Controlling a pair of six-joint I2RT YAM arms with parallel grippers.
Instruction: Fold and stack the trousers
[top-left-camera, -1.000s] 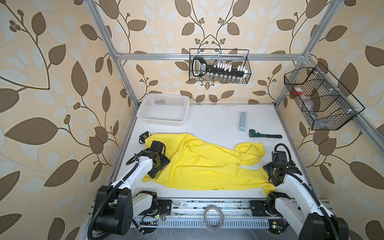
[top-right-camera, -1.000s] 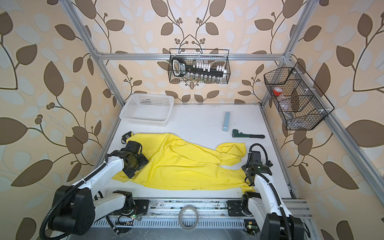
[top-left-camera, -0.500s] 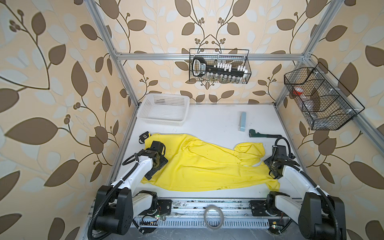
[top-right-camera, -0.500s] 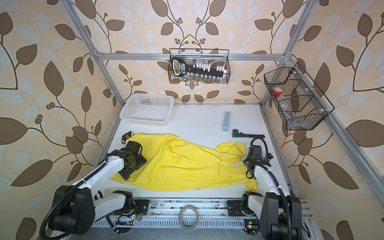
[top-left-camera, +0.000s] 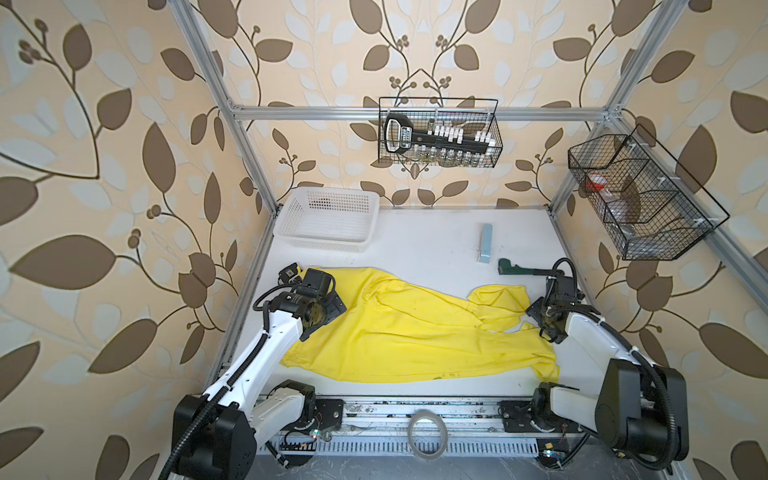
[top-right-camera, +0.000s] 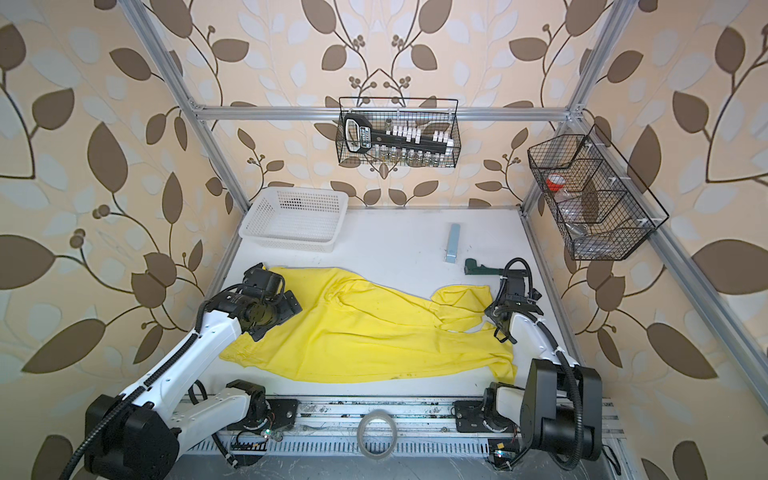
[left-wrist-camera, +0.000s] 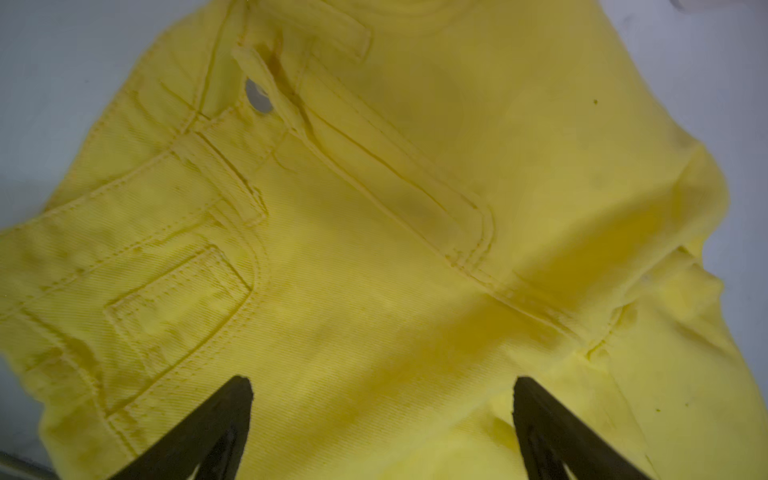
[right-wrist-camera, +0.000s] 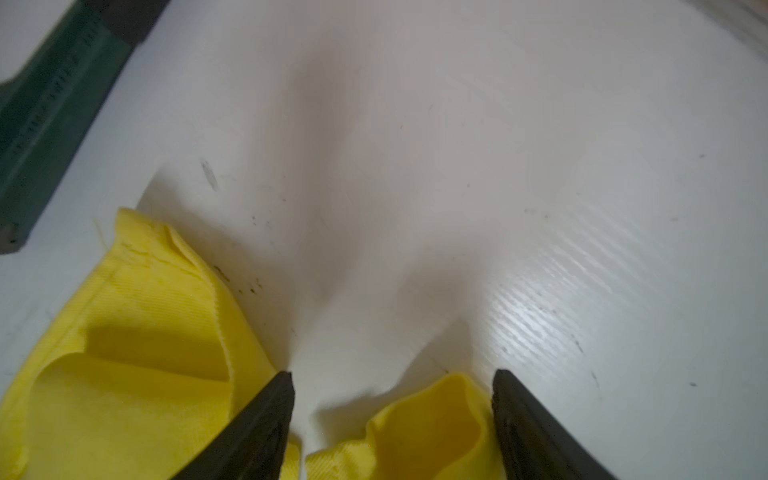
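The yellow trousers (top-left-camera: 415, 340) (top-right-camera: 374, 340) lie spread across the white table, waist at the left and legs running right. One leg end is folded back on itself at the right. My left gripper (top-left-camera: 322, 309) (top-right-camera: 278, 309) hovers over the waist end. In the left wrist view its jaws (left-wrist-camera: 382, 386) stand wide open above the fly and front pocket (left-wrist-camera: 174, 299). My right gripper (top-left-camera: 540, 316) (top-right-camera: 498, 311) sits low at the leg ends. It is open (right-wrist-camera: 392, 378), with a loose fold of trouser cloth (right-wrist-camera: 428, 419) lying between the fingers.
A white basket (top-left-camera: 324, 245) stands at the back left. A pale blue block (top-left-camera: 485, 243) and a green pipe wrench (top-left-camera: 511, 268) (right-wrist-camera: 50, 124) lie behind the right gripper. Wire baskets (top-left-camera: 440, 137) (top-left-camera: 640, 203) hang on the walls. A tape roll (top-left-camera: 428, 436) lies at the front rail.
The left jaws have opened wider over the waist. The right arm has dropped its elbow and brought its gripper a little toward the back of the table.
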